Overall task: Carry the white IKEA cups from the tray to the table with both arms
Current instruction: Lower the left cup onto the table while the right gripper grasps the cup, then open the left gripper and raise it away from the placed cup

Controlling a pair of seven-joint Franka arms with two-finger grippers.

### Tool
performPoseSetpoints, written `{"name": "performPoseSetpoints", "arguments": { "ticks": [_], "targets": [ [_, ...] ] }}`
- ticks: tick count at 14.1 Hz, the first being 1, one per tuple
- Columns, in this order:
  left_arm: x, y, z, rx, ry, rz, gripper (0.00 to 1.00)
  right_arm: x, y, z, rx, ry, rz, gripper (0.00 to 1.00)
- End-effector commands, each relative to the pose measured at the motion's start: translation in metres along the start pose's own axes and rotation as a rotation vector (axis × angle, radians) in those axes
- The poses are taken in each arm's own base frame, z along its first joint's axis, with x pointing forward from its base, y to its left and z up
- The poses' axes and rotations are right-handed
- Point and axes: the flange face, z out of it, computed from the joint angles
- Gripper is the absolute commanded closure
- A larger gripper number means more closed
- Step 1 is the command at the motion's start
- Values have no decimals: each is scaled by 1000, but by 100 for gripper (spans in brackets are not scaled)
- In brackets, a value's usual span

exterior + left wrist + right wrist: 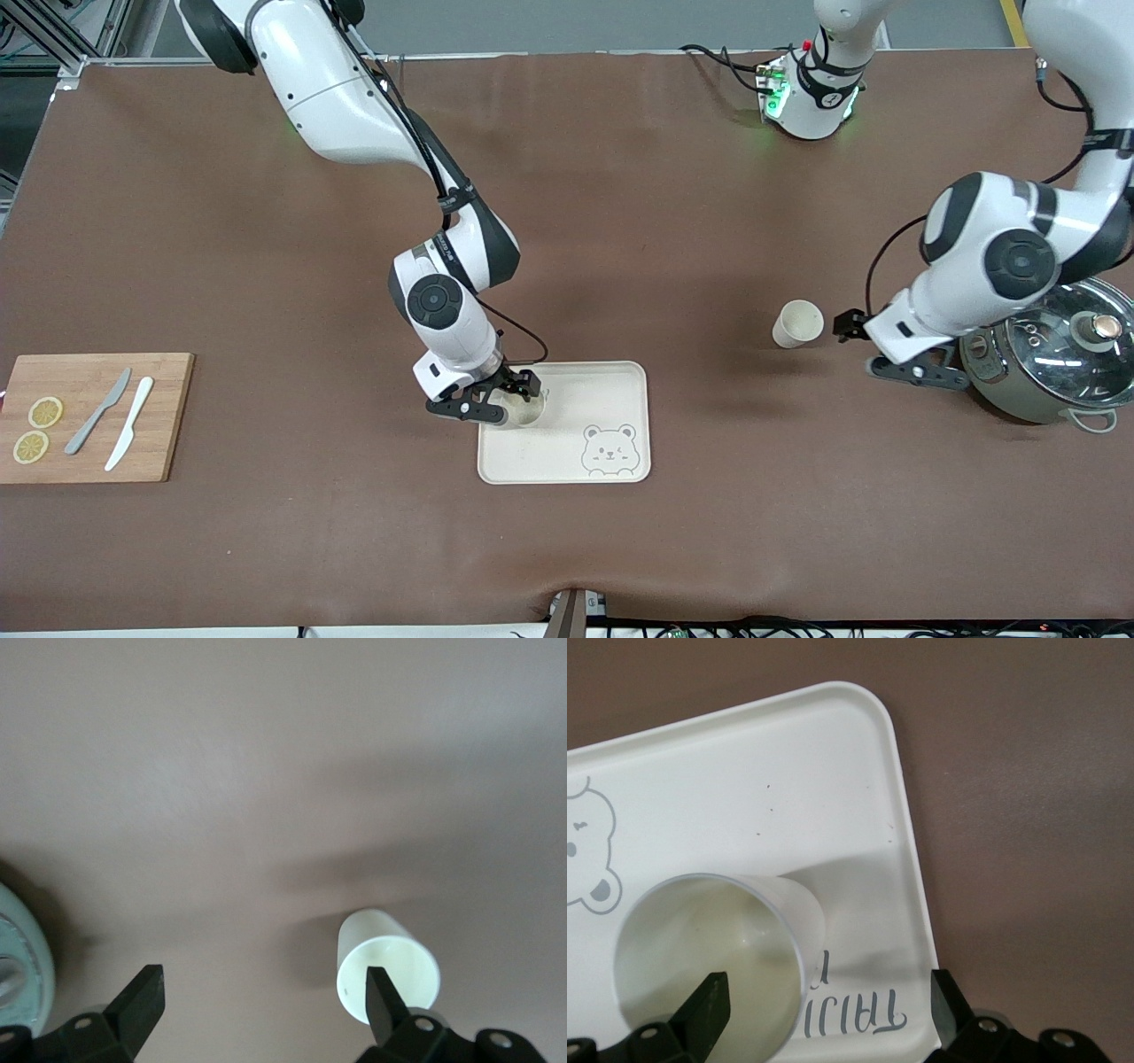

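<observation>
One white IKEA cup point(524, 410) stands upright on the bear tray point(576, 399), in the corner toward the right arm's end. My right gripper point(518, 386) is open just above it. In the right wrist view point(828, 1001) one finger is over the mouth of the cup point(709, 966) and the other is at the edge of the tray point(833, 771). The second cup point(798, 322) stands on the bare table toward the left arm's end. My left gripper point(849, 326) is open beside it. In the left wrist view point(263, 997) that cup point(385, 961) sits by one fingertip, not between the fingers.
A grey-green pot with a glass lid point(1054, 354) stands under the left arm and shows at the edge of the left wrist view point(18, 966). A wooden cutting board point(89, 416) with two knives and lemon slices lies at the right arm's end.
</observation>
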Motion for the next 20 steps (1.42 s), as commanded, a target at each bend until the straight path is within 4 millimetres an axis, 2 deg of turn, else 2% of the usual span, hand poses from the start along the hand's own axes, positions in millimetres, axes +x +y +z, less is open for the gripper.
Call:
{"name": "performPoseSetpoints", "arguments": {
  "ticks": [1, 2, 4, 5, 6, 8, 12, 13, 14, 16, 18, 20],
  "targets": [
    [28, -19, -29, -75, 42, -63, 0, 4, -2, 3, 4, 1, -1, 0],
    [38, -28, -33, -90, 63, -77, 0, 4, -1, 4, 2, 0, -1, 0],
    [58, -49, -26, -132, 86, -99, 0, 5, 0, 7, 4, 5, 1, 0],
    [64, -45, -16, -137, 84, -90, 0, 4, 0, 11, 4, 6, -1, 0],
    [70, -24, -9, -124, 80, -74, 0, 4, -1, 12, 7, 10, -2, 0],
    [89, -1, 9, -80, 74, -133, 0, 1, -3, 18, 9, 14, -5, 0],
    [117, 70, 49, 91, 74, -224, 0, 2, -3, 17, 11, 16, -8, 0],
    [122, 87, 59, 122, 90, -242, 0, 2, -5, 15, 15, 19, -8, 5],
    [127, 103, 74, 146, 113, -268, 0, 2, -6, 13, 16, 20, -6, 15],
    [133, 117, 90, 177, 157, -294, 0, 2, -8, 11, 18, 19, -9, 31],
    [136, 122, 84, 171, 178, -307, 0, 2, -8, 11, 16, 16, -10, 49],
    [140, 137, 55, 161, 193, -351, 0, 2, -8, 11, 17, 17, -10, 64]
  ]
}}
